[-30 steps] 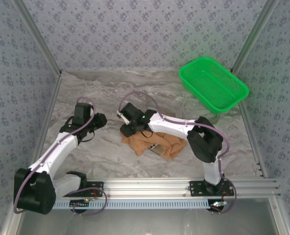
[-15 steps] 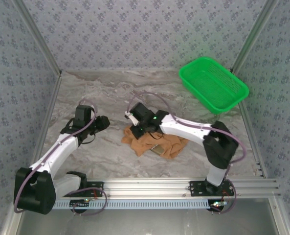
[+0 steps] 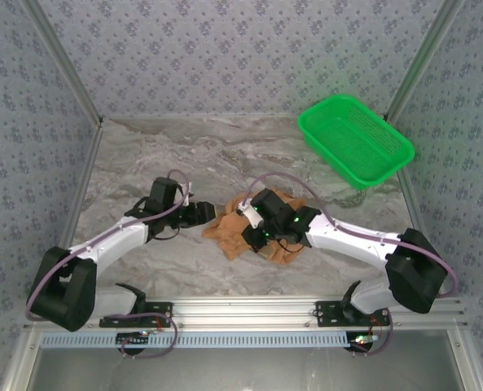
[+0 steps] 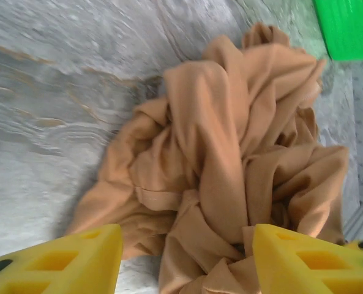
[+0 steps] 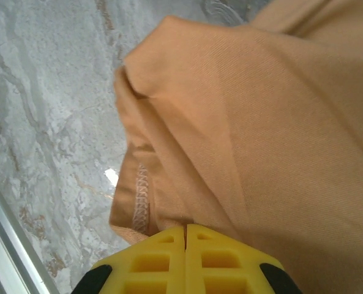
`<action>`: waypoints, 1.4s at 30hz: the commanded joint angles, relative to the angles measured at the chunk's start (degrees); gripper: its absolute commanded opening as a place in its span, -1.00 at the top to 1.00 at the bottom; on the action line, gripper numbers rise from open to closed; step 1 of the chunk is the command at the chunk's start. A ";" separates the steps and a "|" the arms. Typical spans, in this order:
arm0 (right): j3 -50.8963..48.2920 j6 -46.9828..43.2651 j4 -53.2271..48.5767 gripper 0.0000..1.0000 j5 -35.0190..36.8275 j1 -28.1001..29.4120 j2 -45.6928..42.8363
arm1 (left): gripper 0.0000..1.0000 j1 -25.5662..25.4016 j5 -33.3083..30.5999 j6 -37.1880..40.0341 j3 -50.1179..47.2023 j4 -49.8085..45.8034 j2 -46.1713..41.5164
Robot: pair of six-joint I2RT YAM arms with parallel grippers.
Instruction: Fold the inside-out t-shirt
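The inside-out t-shirt (image 3: 227, 237) is a crumpled orange-tan heap in the middle of the marble table. My left gripper (image 3: 209, 213) hangs at the heap's left edge. In the left wrist view the left gripper (image 4: 187, 264) is open, its yellow fingers (image 4: 65, 263) straddling folds of the t-shirt (image 4: 230, 153) without touching them. My right gripper (image 3: 249, 218) sits over the heap. Seen from the right wrist, the right gripper (image 5: 185, 236) is shut on a fold of the t-shirt (image 5: 261, 122), next to a stitched hem (image 5: 138, 196).
A green mesh basket (image 3: 355, 140) stands at the back right, and its corner shows as the basket (image 4: 346, 27) in the left wrist view. Patterned walls close in three sides. The metal rail (image 3: 249, 314) with both arm bases runs along the near edge.
The left arm swung right to the shirt's edge and its jaws opened wider. The right gripper shut on the cloth and drew back to the right, pulling part of the shirt with it.
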 commanded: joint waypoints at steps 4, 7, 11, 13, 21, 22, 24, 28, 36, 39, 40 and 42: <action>-1.09 3.05 4.22 1.00 0.09 -2.09 -1.87 | -0.31 -1.73 7.57 -0.01 -4.85 11.28 -0.17; -0.87 3.14 4.36 1.00 -0.16 -2.58 -1.87 | -0.37 -1.82 9.60 1.48 -6.96 15.44 -1.10; -0.52 2.96 4.32 1.00 -0.20 -2.77 -1.70 | -0.44 -1.83 10.13 3.93 -9.70 19.64 -0.99; -0.29 2.87 4.27 1.00 -0.12 -2.80 -1.70 | -0.41 -1.75 10.95 4.32 -10.14 21.46 0.51; 0.22 2.70 3.65 1.00 0.68 -2.77 -1.79 | 0.06 -1.80 12.29 3.38 -10.99 25.04 2.07; 0.23 2.70 3.70 1.00 0.68 -2.77 -1.86 | 0.12 -1.83 12.09 3.52 -11.06 24.50 2.01; 0.30 2.70 3.70 1.00 0.84 -2.76 -1.92 | 0.21 -1.78 11.87 3.44 -11.38 24.03 1.92; 0.48 2.66 3.71 1.00 1.12 -2.74 -1.83 | 0.18 -1.83 11.60 3.27 -12.51 24.58 1.99; 0.69 2.61 3.77 1.00 2.42 -2.81 -1.87 | 0.18 -1.80 12.27 1.69 -14.04 26.38 1.61; 0.67 2.48 3.96 1.00 2.88 -2.76 -1.87 | 0.36 -1.79 12.50 1.50 -13.76 26.64 1.84; 0.80 2.48 3.92 1.00 3.03 -2.78 -1.95 | 0.42 -1.77 12.66 1.43 -13.63 26.75 1.92; 0.92 2.52 3.70 1.00 3.49 -2.78 -2.04 | 0.55 -1.80 13.09 1.10 -13.36 26.51 1.68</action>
